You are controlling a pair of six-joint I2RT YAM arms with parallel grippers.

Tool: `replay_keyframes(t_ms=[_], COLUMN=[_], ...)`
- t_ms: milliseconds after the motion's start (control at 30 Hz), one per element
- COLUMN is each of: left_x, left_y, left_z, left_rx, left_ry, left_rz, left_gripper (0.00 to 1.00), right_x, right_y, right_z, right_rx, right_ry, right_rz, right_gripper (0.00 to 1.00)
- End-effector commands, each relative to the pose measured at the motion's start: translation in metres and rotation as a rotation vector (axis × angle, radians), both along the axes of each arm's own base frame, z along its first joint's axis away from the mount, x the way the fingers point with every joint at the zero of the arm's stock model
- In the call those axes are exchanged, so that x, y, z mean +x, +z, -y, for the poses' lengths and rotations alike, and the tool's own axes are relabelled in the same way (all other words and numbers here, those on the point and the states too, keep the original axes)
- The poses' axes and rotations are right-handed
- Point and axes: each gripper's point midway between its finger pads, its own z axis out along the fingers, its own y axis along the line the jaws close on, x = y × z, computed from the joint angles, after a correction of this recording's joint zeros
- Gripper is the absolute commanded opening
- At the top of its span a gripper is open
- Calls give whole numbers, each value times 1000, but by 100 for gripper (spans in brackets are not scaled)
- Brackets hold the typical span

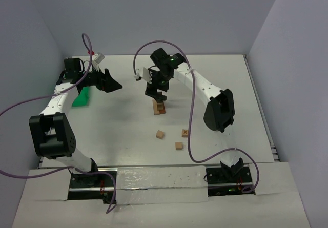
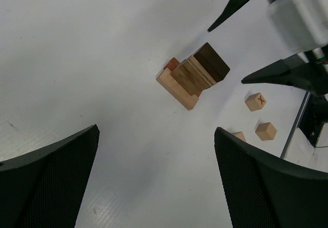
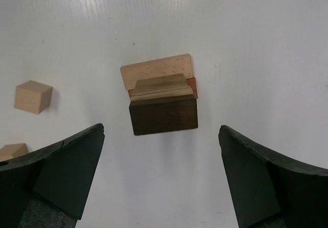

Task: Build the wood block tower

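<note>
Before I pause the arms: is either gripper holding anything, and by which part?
Nothing is held. The left gripper and right gripper are both open; the tower stands free beneath the right one.

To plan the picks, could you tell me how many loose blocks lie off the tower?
3: a plain cube near the tower, the X-marked cube to its right, a third cube nearest the right arm's base. Others may be hidden.

The tower [image 1: 160,106] is light tan, its top block [image 3: 163,115] dark brown, a base piece [image 2: 172,64] reddish-orange; one tan cube [image 2: 255,101] bears a dark X; another cube [image 2: 266,130] is plain tan; tray [image 1: 81,97] green; tabletop [image 1: 220,74] white; left hand [image 1: 114,84] and right hand [image 1: 155,88] black; cables [image 1: 190,130] purple
</note>
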Motion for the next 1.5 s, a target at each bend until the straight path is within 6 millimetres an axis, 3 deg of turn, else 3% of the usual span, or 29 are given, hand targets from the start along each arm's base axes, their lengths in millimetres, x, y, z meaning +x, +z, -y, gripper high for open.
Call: replay_keyframes(t_ms=[0,133,300,333,400,433,467,567,600,733,800,967,1033,1133,1467], left_x=[-12,-29,-53,-57,-75,-83,-94,-126,-137,-157,-164,-174,-176,-176,-170], left_y=[28,50,58,59,45,41,37,7,-7,-28,-48,-92,-101,-120,-156], left_z=[-6,-5,7,13,30,37,47,82,96,129,144,164,170,178,193], left_rx=[-7,4,83,100,199,229,237,323,356,406,442,518,521,529,623], left_ry=[-1,-12,-92,-123,-179,-208,-257,-422,-485,-619,-701,-859,-894,-926,-951], left_rz=[79,180,283,315,327,338,350,361,350,351,349,376,392,413,498], left_gripper=[99,99,95,94,88,86,85,80,79,73,72,73,72,70,70], right_x=[-8,-17,-23,-27,-34,-41,-43,-52,-57,-77,-86,-99,-100,-99,-97], right_y=[114,150,154,145,135,113,119,90,71,43,30,7,1,-1,1], right_z=[5,26,65,67,95,106,108,145,160,188,201,213,214,214,211], right_rx=[207,254,293,290,303,284,303,311,295,279,267,305,319,341,358], right_ry=[-74,-117,-213,-222,-292,-321,-327,-437,-484,-569,-615,-699,-719,-744,-753], right_rz=[184,253,242,210,189,144,162,116,70,21,1,-91,-115,-140,-171], right_gripper=[100,100,100,100,100,100,100,100,100,100,100,100,100,100,100])
